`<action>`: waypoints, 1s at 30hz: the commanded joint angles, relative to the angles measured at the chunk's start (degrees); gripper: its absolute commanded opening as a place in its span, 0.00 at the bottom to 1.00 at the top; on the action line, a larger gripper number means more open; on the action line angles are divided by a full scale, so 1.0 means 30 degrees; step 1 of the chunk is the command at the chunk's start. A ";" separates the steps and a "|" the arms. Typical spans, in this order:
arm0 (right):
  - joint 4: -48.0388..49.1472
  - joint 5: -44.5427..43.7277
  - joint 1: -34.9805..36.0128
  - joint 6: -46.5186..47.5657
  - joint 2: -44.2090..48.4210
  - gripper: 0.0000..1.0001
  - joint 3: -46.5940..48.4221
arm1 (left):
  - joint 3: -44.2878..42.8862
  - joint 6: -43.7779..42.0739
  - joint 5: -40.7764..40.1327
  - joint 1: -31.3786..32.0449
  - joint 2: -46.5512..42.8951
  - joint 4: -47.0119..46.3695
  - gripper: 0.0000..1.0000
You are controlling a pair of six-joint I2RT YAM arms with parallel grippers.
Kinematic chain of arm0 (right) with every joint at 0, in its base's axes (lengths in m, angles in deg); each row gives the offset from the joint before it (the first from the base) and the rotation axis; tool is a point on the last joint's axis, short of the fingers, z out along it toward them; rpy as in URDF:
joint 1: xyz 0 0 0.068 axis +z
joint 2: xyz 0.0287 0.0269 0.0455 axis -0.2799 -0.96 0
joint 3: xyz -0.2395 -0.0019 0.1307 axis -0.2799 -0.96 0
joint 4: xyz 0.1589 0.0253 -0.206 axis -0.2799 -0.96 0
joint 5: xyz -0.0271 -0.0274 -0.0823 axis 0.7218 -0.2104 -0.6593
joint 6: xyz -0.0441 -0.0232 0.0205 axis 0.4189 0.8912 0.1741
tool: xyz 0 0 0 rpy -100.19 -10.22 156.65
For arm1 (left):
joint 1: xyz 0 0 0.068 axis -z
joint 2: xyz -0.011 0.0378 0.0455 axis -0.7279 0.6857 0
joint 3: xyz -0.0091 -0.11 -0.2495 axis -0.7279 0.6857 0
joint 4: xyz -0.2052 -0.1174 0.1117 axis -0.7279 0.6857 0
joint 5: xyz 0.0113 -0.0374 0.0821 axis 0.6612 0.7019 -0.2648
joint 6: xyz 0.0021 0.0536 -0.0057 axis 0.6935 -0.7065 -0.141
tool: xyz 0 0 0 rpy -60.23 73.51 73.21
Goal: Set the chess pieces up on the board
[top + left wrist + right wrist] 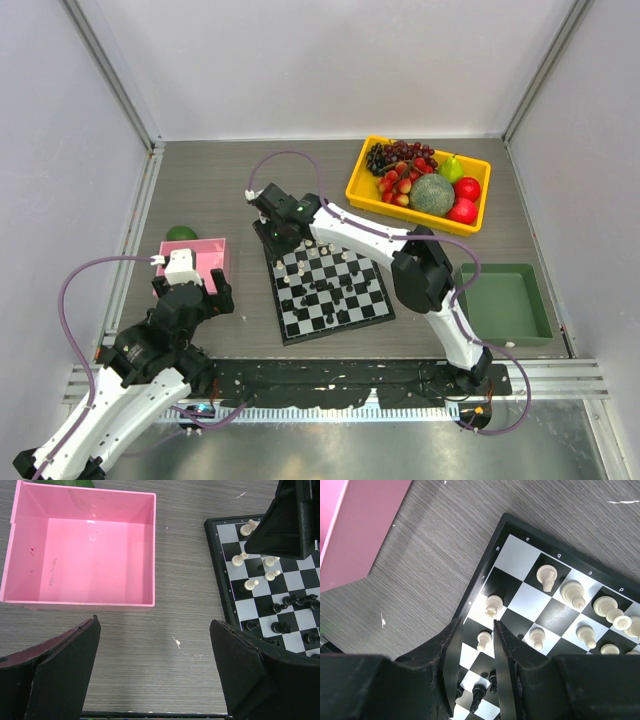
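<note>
Nearest to us, the left gripper (pixel 155 630) hangs with its jaws spread wide and holding nothing, over the near edge of the shallow pink plastic tray (pixel 80 604), left of the small black-and-white checkered chessboard (pixel 525 555). Further out, the right gripper (pixel 479 626) is low over the board's far-left corner, its jaws parted only narrowly above a tiny white plastic pawn (pixel 484 640) that stands upright on the board, seemingly free of both fingers. More white chessmen (pixel 547 576) stand nearby, and black chessmen (pixel 281 627) lie scattered mid-board. We judge that one white piece is about to be picked up, with most of the set unsorted. Next we would lower the right gripper and close it on a white piece. Beyond sits a yellow bin of fruit (pixel 352 186).
</note>
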 commanded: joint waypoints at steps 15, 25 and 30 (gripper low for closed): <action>0.0295 0.0058 0.0019 -0.0136 -0.1170 0.36 0.0480 | -0.0020 0.0213 -0.0398 0.0035 -0.0133 -0.0721 0.99; 0.0089 0.0058 0.0019 -0.0048 -0.1552 0.31 0.0920 | 0.0009 0.0242 -0.0427 0.0035 -0.0104 -0.0750 0.99; 0.0060 -0.0059 0.0019 -0.0047 -0.1464 0.17 0.1037 | 0.0009 0.0184 -0.0427 0.0035 -0.0103 -0.0692 0.99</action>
